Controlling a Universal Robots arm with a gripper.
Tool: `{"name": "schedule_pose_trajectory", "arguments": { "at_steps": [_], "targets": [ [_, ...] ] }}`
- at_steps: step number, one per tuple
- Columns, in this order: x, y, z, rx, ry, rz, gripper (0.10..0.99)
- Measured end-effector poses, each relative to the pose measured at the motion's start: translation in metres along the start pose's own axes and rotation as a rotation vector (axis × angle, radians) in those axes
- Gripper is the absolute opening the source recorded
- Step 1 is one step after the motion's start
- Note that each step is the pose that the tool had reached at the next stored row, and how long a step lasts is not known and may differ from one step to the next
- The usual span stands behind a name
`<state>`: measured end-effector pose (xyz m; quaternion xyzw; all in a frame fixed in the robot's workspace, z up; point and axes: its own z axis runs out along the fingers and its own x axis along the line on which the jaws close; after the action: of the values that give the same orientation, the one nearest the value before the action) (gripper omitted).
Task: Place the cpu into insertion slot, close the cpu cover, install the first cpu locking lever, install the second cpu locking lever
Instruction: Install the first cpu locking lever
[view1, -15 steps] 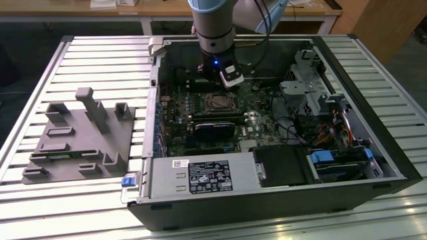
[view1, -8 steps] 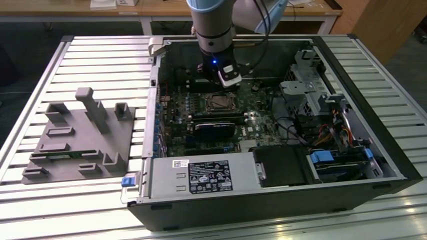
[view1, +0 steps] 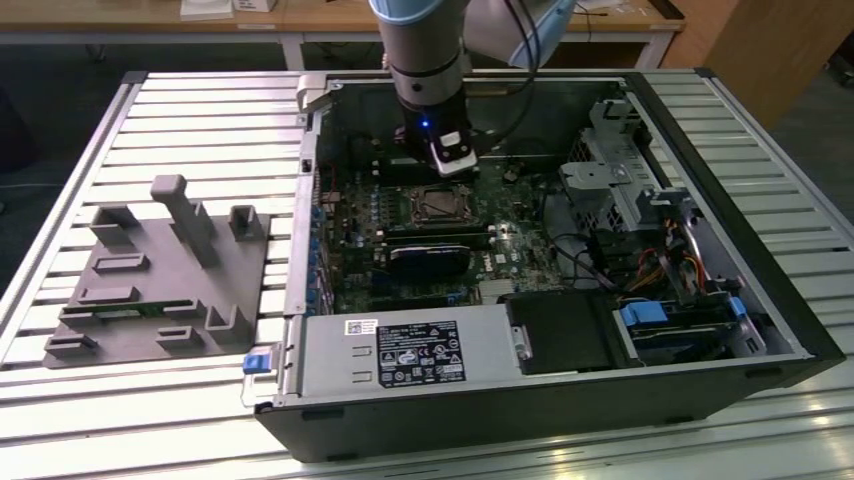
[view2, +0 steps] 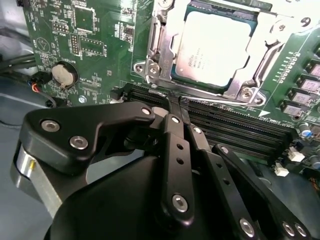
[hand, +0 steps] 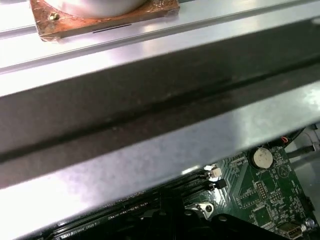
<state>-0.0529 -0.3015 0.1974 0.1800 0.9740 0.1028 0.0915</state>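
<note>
Looked down steeply from outside onto the open case (view1: 787, 330). Rode close above the green circuit board (view2: 100, 45); shared coin cell (hand: 262, 158) in both wrist views.

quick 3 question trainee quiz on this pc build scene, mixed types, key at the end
1. True or false: the cpu already sits in the insertion slot.
2. The tool in the second wrist view has its fingertips: A) spread wide B) closed together C) around a cable.
3. Fill in: on the exterior view's left, a grey ___ lies beside the computer case.

Key: 1 true; 2 B; 3 fixture.
</note>
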Motion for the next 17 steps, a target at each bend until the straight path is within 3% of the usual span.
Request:
{"name": "schedule_pose_trajectory", "arguments": {
  "at_steps": [13,17],
  "targets": [
    [0.0023,-0.0014,0.0039,0.015,-0.0241,0.099,0.106],
    [0.0024,-0.0016,0.0044,0.015,-0.0259,0.11,0.106]
  ]
}}
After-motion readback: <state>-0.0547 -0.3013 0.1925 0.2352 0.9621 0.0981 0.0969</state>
